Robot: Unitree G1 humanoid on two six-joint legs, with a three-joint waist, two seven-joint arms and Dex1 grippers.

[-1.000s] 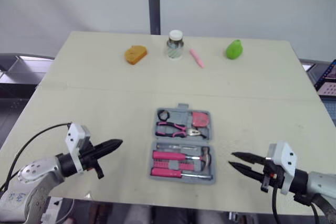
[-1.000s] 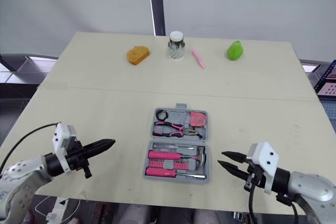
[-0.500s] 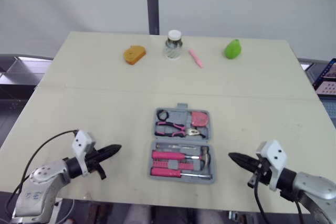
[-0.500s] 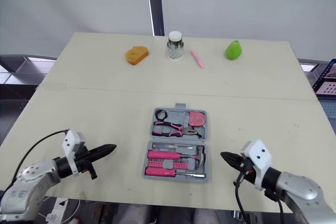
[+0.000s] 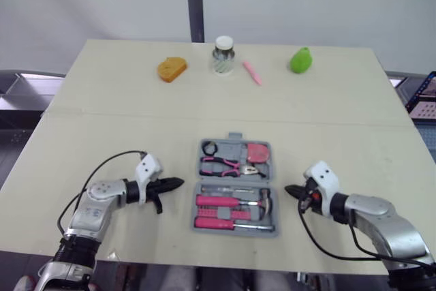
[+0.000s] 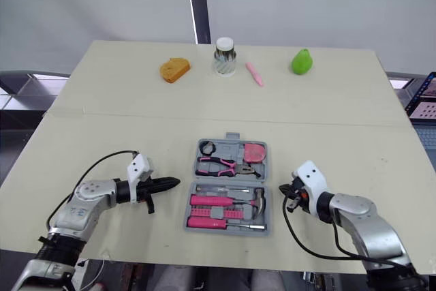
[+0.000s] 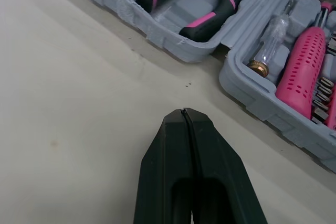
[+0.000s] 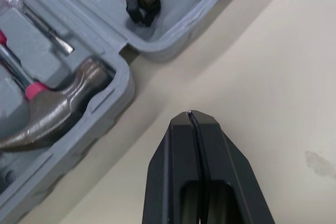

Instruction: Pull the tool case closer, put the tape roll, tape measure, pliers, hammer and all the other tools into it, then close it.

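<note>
Both grippers have come inward since a second ago, toward the tool case point(image 5: 236, 187), which lies open near the front edge of the table point(image 5: 102, 127). Its far half holds the tape roll point(image 5: 210, 148), pliers point(image 5: 228, 165) and tape measure point(image 5: 258, 154); the near half holds the hammer point(image 5: 267, 202). The left gripper point(image 5: 178, 182) points at the case's left side, fingers pressed together, empty. The right gripper point(image 5: 289, 190), open before, is now closed and empty, near the right side. A jar point(image 5: 222, 54) and a green fruit point(image 5: 300, 60) stand at the far edge.
</note>
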